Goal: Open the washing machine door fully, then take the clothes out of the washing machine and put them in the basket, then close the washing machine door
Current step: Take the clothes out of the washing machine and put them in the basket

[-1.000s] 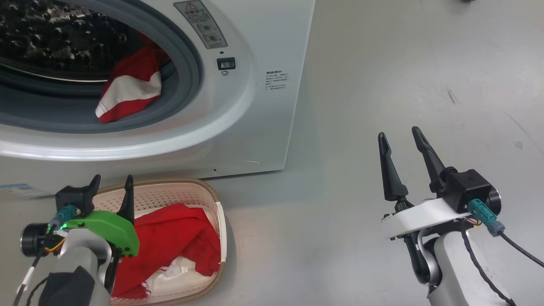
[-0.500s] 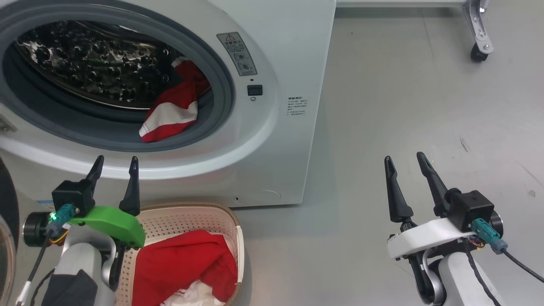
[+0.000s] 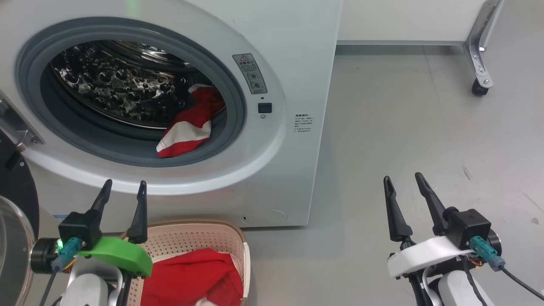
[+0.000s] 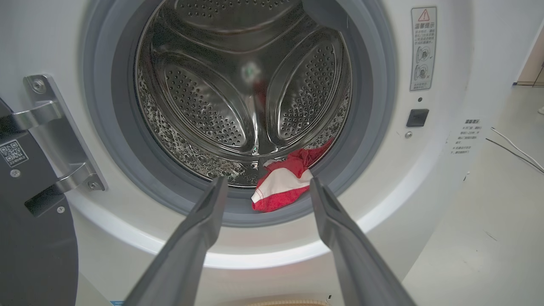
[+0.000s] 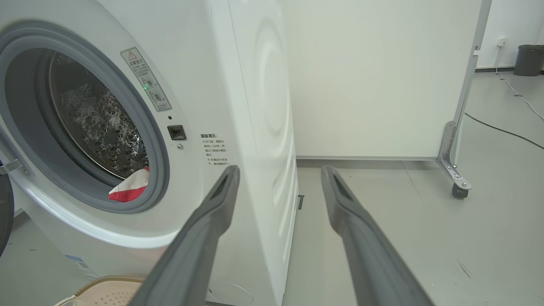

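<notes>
The washing machine stands with the washing machine door swung wide open at 9 o'clock of the head view. Its black rim and clear glass bowl are cut by the frame edge, and a metal hinge bracket ties it to the white front. Inside the perforated steel drum, one red-and-white piece of the clothes lies at about 4 o'clock of the round opening, draped from the drum's lip onto the grey rubber seal. The basket sits on the floor at 6 o'clock of the machine's front, just beside its base, and it holds a heap of red cloth with a scrap of white at the bottom edge. The left gripper hovers at the basket's 9 o'clock rim with its two fingers released, spread apart and empty, tips pointing to 12 o'clock at the white front below the opening. In the left wrist view the garment in the drum shows beyond and between the two tips, untouched. The right gripper hangs at 4 o'clock of the head view over bare grey floor, well apart from the machine, its fingers likewise spread and grasping nothing. At 1 o'clock a white panel stands on a metal leg with a caster.
</notes>
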You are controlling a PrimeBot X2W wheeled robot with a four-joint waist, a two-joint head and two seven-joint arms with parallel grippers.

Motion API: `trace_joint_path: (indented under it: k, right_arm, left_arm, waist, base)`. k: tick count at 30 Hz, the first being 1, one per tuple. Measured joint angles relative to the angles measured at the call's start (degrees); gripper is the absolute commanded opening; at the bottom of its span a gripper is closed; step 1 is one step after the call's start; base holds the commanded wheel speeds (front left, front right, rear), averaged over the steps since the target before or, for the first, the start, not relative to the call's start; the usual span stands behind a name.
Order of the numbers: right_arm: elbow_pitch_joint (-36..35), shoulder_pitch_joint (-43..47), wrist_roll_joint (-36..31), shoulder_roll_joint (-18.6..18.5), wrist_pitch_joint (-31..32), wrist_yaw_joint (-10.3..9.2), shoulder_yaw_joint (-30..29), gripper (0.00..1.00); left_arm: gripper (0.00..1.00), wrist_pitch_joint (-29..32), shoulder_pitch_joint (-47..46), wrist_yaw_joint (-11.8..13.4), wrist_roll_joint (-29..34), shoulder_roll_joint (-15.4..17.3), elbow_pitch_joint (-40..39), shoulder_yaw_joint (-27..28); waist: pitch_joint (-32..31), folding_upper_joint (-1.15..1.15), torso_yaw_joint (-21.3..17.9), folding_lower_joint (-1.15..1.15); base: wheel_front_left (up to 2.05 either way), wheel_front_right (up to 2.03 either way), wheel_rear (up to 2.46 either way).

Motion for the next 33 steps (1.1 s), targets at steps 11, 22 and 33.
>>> trace_joint_path:
  k: [11, 22, 33]
  right_arm:
    - [-0.48, 1.6, 0.01, 0.04, 0.0, 0.22, 0.35, 1.0]
    - [-0.68, 1.96, 0.08, 0.07, 0.0, 0.36, 0.81, 1.0]
    - [-0.85, 2.11, 0.07, 0.08, 0.0, 0.35, 0.68, 1.0]
  left_arm:
    - [1.0, 0.0, 4.05, 0.0, -0.15, -0.86, -3.96, 0.12]
    - [1.0, 0.0, 6.53, 0.0, -0.14, -0.92, -6.61, 0.12]
    - [1.0, 0.0, 7.54, 0.0, -0.14, -0.99, -7.71, 0.04]
  waist:
    - [-1.35, 0.0, -0.31, 0.0]
    - [-1.64, 0.0, -0.72, 0.0]
    - [-1.45, 0.0, -0.72, 0.0]
  base:
    - [0.0, 0.0, 0.0]
    - [0.0, 0.0, 0.0]
    - [0.0, 0.0, 0.0]
